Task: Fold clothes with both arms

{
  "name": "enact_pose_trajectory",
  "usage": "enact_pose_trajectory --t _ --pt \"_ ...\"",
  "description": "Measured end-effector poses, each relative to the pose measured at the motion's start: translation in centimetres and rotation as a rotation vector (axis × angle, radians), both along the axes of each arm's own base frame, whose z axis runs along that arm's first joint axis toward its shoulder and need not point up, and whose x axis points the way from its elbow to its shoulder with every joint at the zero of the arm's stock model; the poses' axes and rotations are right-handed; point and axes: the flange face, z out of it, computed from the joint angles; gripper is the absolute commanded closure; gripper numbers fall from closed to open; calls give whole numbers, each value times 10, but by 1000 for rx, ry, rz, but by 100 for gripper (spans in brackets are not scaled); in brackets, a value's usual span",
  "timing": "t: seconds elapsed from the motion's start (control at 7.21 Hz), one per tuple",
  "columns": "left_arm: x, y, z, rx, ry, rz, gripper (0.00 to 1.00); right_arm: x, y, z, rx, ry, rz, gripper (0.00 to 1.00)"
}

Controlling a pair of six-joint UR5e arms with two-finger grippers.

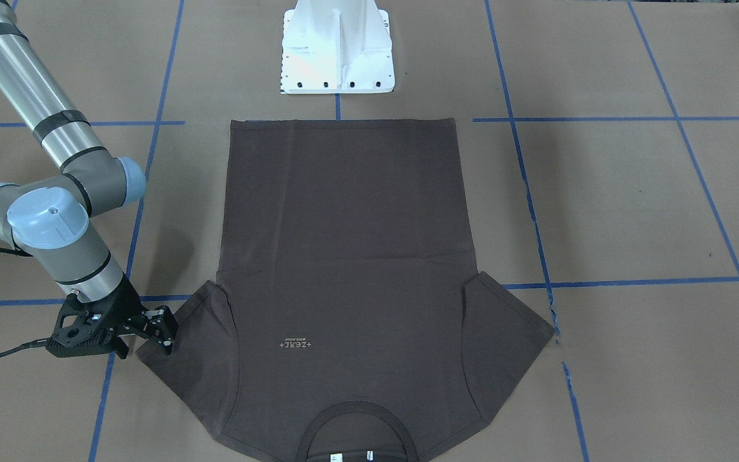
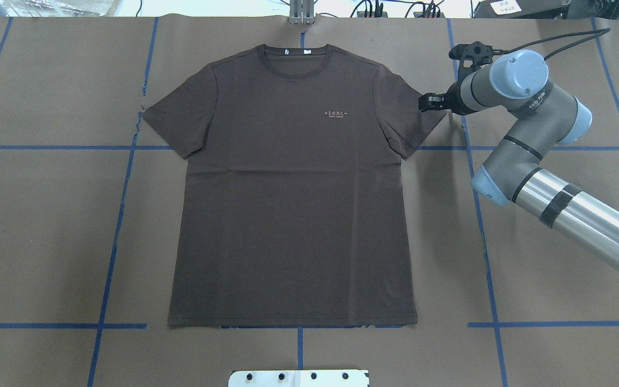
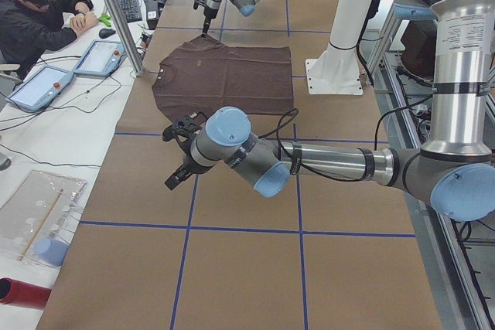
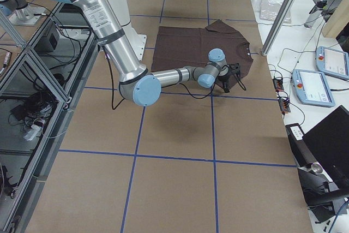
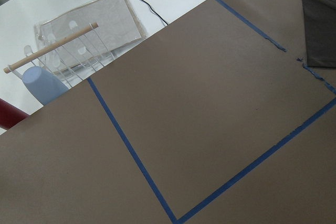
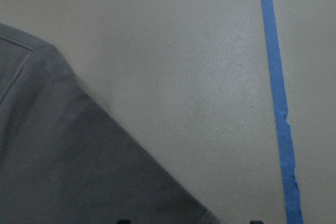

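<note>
Take all clock directions from the overhead view, with the robot at 6 o'clock.

**Garment.** The T-shirt (image 2: 293, 204) lies flat, face up and unfolded on the paper-covered table (image 2: 46, 215). Its collar (image 2: 294, 58) is at 12 o'clock and its hem (image 2: 293, 324) at 6 o'clock. One sleeve (image 2: 172, 121) points toward 9 o'clock and the other sleeve (image 2: 403, 115) toward 3 o'clock. The chest logo (image 2: 335, 114) sits toward 1 o'clock from the shirt's middle.

**Right gripper.** The right gripper (image 2: 424, 102) is low over the table at the tip of the 3 o'clock sleeve, pointing toward 9 o'clock. Its jaws stand apart. In the right wrist view the sleeve's corner runs in between them, with paper and a strip of blue tape (image 6: 275, 103) beside it. The jaws are not closed on the cloth, and they hold nothing.

**Left gripper.** The left gripper (image 3: 175, 155) shows only in the side view from the robot's left. It hangs above the table well to 9 o'clock of the shirt, apart from the cloth. From that view you cannot tell how far its jaws are spread.

**Base.** The white pedestal base (image 1: 337, 51) stands at 6 o'clock, near the hem but not touching it.
</note>
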Motion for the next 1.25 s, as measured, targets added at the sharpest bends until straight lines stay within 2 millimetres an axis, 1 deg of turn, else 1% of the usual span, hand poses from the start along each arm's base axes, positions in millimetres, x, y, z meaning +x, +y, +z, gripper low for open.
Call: enact_pose_trajectory --t 0.14,0.28,0.42,0.69,0.83,1.25 --pt "0 0 0 1 0 0 0 0 1 1 -1 1 0 43" --pt "0 0 -1 3 0 1 0 0 1 2 -2 2 -1 83" --pt "0 0 -1 3 0 2 0 0 1 2 -2 2 -1 100" --pt "0 0 -1 4 0 2 0 0 1 2 -3 3 -1 100" --pt "0 0 -1 4 0 2 0 -2 1 -1 0 -1 -2 100" --pt "0 0 -1 4 0 2 0 -4 -3 -27 7 -20 6 100"
